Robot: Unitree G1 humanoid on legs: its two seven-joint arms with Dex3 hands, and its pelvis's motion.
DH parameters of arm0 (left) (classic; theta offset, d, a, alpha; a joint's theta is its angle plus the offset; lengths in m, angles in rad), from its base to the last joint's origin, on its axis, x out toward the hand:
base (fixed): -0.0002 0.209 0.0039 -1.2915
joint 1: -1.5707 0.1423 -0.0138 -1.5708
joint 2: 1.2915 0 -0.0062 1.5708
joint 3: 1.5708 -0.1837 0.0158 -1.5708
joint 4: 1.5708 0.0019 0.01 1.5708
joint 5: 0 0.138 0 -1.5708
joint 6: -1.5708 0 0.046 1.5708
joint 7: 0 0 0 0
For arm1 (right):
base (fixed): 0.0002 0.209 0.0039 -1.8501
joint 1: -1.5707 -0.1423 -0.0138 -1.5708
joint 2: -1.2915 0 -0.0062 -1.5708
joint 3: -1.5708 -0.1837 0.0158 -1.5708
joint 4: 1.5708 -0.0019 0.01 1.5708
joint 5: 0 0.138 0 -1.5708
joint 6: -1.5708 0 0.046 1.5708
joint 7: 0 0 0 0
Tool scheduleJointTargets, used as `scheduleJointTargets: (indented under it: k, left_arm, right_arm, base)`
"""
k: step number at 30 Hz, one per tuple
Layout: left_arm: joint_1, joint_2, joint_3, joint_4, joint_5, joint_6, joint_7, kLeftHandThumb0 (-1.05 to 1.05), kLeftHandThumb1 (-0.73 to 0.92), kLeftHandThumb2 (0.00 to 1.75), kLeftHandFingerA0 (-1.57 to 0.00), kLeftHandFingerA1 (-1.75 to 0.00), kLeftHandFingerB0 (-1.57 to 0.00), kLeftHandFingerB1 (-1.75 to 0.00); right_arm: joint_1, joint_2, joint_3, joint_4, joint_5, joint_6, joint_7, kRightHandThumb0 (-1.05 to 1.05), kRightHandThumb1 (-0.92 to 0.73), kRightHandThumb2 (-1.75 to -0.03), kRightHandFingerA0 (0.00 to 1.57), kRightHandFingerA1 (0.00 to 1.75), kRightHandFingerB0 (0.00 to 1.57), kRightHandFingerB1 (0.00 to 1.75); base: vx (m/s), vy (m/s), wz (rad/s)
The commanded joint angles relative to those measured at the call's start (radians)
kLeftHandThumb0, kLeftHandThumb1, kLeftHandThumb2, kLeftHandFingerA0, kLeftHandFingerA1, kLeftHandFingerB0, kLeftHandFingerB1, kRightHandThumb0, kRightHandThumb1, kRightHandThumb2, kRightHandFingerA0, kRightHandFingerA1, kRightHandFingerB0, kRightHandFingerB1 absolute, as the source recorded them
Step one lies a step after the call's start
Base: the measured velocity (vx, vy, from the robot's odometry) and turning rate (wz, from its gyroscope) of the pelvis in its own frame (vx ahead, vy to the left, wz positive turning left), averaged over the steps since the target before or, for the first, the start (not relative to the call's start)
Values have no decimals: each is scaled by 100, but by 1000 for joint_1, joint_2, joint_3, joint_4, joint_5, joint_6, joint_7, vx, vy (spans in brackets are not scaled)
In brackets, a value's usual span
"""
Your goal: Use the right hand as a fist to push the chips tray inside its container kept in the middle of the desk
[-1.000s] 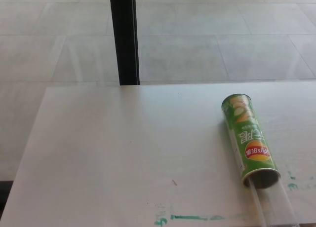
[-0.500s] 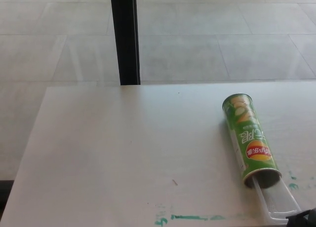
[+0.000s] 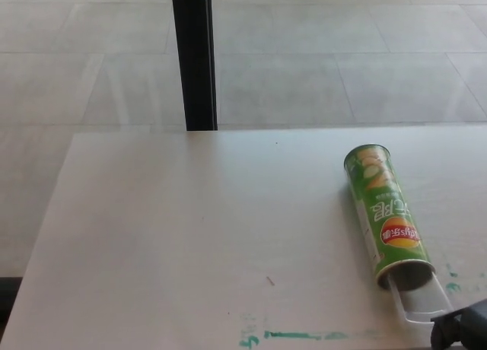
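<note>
- I'm seeing only a sliver of the right hand [image 3: 466, 332], poking in at the bottom right corner of the head view; it's showing as a dark lump, mostly cropped by the frame edge.
- I can't tell whether its fingers are curled into a fist or spread; too little is showing.
- It's sitting right at the near end of the chips tray [image 3: 421, 302], close enough to be touching or almost touching; I can't tell which from this angle.
- Left hand isn't appearing anywhere in the view.
- The tray is clear plastic, sticking out of the open mouth of the container [image 3: 386, 216] toward me; only a short stretch is showing outside, the rest is sitting inside the tube.
- I can't tell what the tray is carrying; it's transparent and blurred.
- The container is a green chips can lying on its side on the desk [image 3: 190, 236], right of centre, closed end pointing away from me, open end pointing at the near right corner, slightly angled.
- Its logo is facing up and reading upside down from here.
- Green marker smears [image 3: 304, 335] are running along the desk's near edge, left of the tray.
- Beyond the desk, a black post [image 3: 194, 57] is standing against a tiled floor [image 3: 342, 61].
</note>
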Motion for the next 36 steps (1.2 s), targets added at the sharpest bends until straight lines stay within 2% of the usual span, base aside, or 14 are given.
scheduleJointTargets:
  k: [1, 5, 6, 8, 10, 11, 15, 17, 18, 22, 23, 30, 31, 36]
  left_arm:
    - [3, 24, 3, 2, -14, -12, -5, -63, 73, 62, -51, -57, -42, -40]
    - [7, 25, -3, -4, -9, -20, -8, -63, 74, 62, -51, -57, -43, -41]
    - [6, 26, -1, -2, -12, -17, -10, -62, 74, 62, -50, -58, -41, -41]
    - [7, 24, -1, -2, -11, -21, -7, -62, 74, 62, -51, -58, -42, -41]
    - [6, 26, -3, 1, -8, -20, -7, -63, 74, 62, -51, -56, -43, -41]
    - [7, 26, -7, 2, -4, -22, -4, -63, 74, 62, -51, -55, -43, -40]
    - [10, 27, -11, -3, -6, -25, -8, -63, 74, 62, -51, -56, -43, -40]
    - [9, 26, -7, 0, -11, -24, -8, -62, 74, 62, -50, -54, -43, -40]
    - [10, 26, -6, -1, -11, -25, -12, -62, 74, 62, -50, -55, -43, -41]
    - [10, 22, 0, 3, -16, -20, -9, -61, 73, 62, -53, -56, -44, -41]
    - [8, 22, 0, 5, -15, -15, -4, -62, 74, 62, -52, -56, -44, -42]
    - [17, 27, -14, -5, -4, -26, -15, -60, 75, 62, -49, -56, -41, -41]
    - [17, 27, -15, -4, -4, -26, -18, -60, 76, 63, -47, -58, -39, -41]
    - [20, 24, -10, -6, -11, -28, -5, -61, 74, 61, -50, -58, -44, -42]
  right_arm:
    - [-54, 26, 11, 49, -20, 58, 4, -59, -77, -63, 79, 99, 56, 45]
    - [-100, 53, 22, 79, -19, 72, -9, -57, -75, -62, 81, 82, 57, 47]
    - [-109, 60, 27, 85, -29, 81, -8, -57, -63, -101, 81, 84, 52, 61]
    - [-128, 72, 37, 103, -42, 98, -6, -56, -75, -62, 82, 73, 58, 46]
    - [-138, 77, 44, 108, -47, 108, 4, -57, -75, -62, 81, 77, 57, 46]
    - [-140, 77, 45, 109, -46, 109, 5, -57, -62, -101, 79, 86, 51, 61]
    - [-153, 81, 59, 120, -48, 122, 10, -58, -75, -62, 81, 82, 57, 45]
    - [-164, 87, 70, 143, -49, 119, -5, -57, -62, -100, 79, 86, 50, 61]
    - [-170, 88, 74, 153, -49, 114, -16, -57, -74, -62, 81, 89, 56, 46]
    - [-194, 94, 97, 178, -65, 131, -3, -56, -74, -62, 77, 80, 55, 46]
    - [-215, 102, 109, 204, -69, 135, -8, -56, -60, -100, 79, 87, 48, 60]
    - [-339, 132, 173, 330, -103, 170, -19, -55, -72, -61, 76, 73, 54, 45]
    - [-363, 147, 176, 360, -105, 177, -44, -55, -57, -96, 78, 88, 51, 61]
    - [-403, 157, 188, 398, -94, 191, -34, -53, -58, -97, 76, 90, 48, 60]
  base:
    - [0, 0, 0]
    - [0, 0, 0]
    - [0, 0, 0]
    - [0, 0, 0]
    - [0, 0, 0]
    - [0, 0, 0]
    - [0, 0, 0]
    - [0, 0, 0]
    - [0, 0, 0]
    - [0, 0, 0]
    - [0, 0, 0]
    - [0, 0, 0]
    - [0, 0, 0]
    - [0, 0, 0]
